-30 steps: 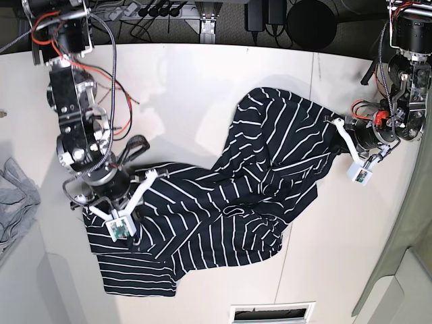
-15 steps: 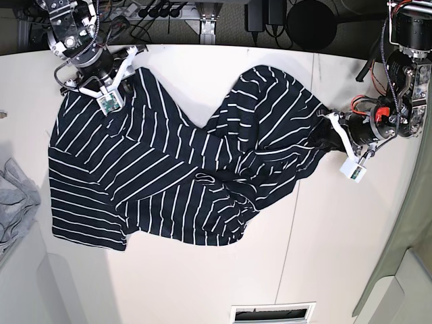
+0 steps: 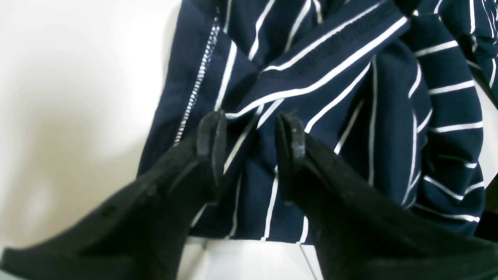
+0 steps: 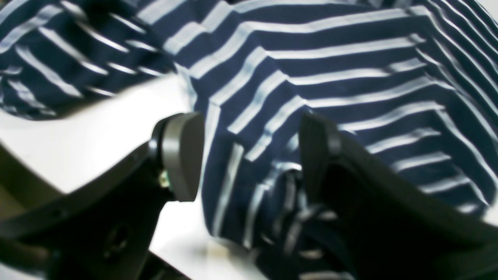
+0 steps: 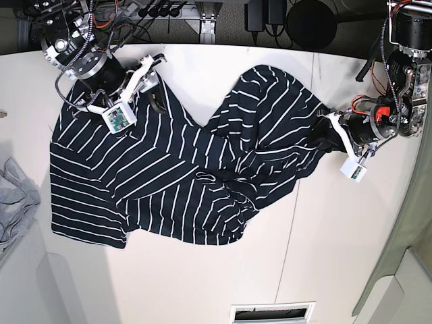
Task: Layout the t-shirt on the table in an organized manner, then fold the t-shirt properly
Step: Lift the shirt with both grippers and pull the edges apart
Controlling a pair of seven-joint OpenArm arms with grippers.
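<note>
The laying-out step is in hand, and the folding looks some way off. The t-shirt (image 5: 182, 169) lies spread across the middle of the white counter (image 5: 223, 283), wide and fairly flat on the side under the right arm, bunched and twisted toward the side under the left arm, with a ridge of folds through its middle.

The right tool (image 4: 249, 155) stands wide, its two fingers apart with striped cloth lying loose between and below them; nothing is pinched. In the base view it sits over the shirt's far corner near the counter's back edge. The left tool (image 3: 251, 155) is parted more narrowly, its fingertips (image 3: 212, 132) straddling a fold of cloth close to a stitched hem without clamping it; that bunch lies at the shirt's end nearest the counter's side edge.

The next move, as I judge it, calls for a fresh grip on a hem or sleeve in the crumpled part and a pull outward to flatten it. Room is tight on the left arm's side, where the counter's edge is near. There is ample bare counter along the front. A grey cloth (image 5: 17, 196) lies off the other end, apart from the shirt, and should be kept clear of.
</note>
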